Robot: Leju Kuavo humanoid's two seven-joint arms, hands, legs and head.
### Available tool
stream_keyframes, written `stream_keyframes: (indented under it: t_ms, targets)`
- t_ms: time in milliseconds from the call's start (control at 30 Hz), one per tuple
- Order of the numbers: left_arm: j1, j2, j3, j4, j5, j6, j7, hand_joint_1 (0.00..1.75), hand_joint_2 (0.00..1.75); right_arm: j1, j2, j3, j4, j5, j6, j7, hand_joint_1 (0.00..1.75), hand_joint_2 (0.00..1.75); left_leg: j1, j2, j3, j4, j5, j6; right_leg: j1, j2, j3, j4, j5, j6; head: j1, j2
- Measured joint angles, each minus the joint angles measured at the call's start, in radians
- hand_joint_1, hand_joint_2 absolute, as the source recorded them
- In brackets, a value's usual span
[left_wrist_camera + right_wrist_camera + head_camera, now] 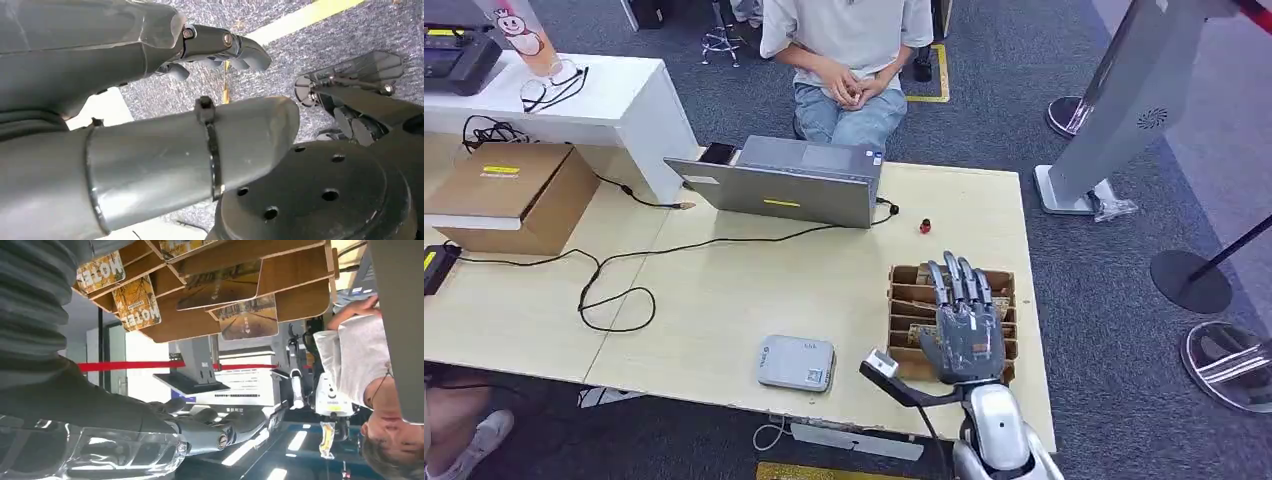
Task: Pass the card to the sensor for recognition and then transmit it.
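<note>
The robot's right hand (965, 320) hangs flat over the wooden card rack (907, 300) near the right end of the desk (724, 290), fingers straight, a little apart, holding nothing. The cards (136, 301) stand in the rack's slots right under the palm, long edges running across the rack. The grey card reader (796, 362) lies to its left, so I think the right hand should pick; the left hand (220, 47) hangs by the floor, fingers nearly straight, holding nothing.

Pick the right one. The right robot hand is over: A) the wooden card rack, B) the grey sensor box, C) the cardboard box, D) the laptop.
A: in the head view the right robot hand, fingers spread and empty, hangs above the wooden card rack, clear of the grey sensor box.
</note>
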Motion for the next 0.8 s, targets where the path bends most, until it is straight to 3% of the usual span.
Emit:
stream_keyframes:
  t_ms: [467, 800]
  targets:
    - [-0.004, 0.002, 0.030, 0.000, 0.000, -0.019, -0.002, 0.00, 0.00, -0.001, -0.022, 0.000, -0.016, 0.000, 0.047, -0.017, 0.00, 1.75, 0.000, 0.000, 0.000, 0.000, 0.000, 0.000, 0.000, 0.000, 0.000, 0.000, 0.000, 0.000, 0.000, 0.000]
    - [-0.004, -0.012, 0.070, -0.038, -0.004, -0.073, -0.010, 0.00, 0.00, -0.001, -0.040, 0.002, -0.065, -0.058, 0.168, -0.046, 0.00, 1.75, 0.000, 0.000, 0.000, 0.000, 0.000, 0.000, 0.000, 0.000, 0.000, 0.000, 0.000, 0.000, 0.000, 0.000]
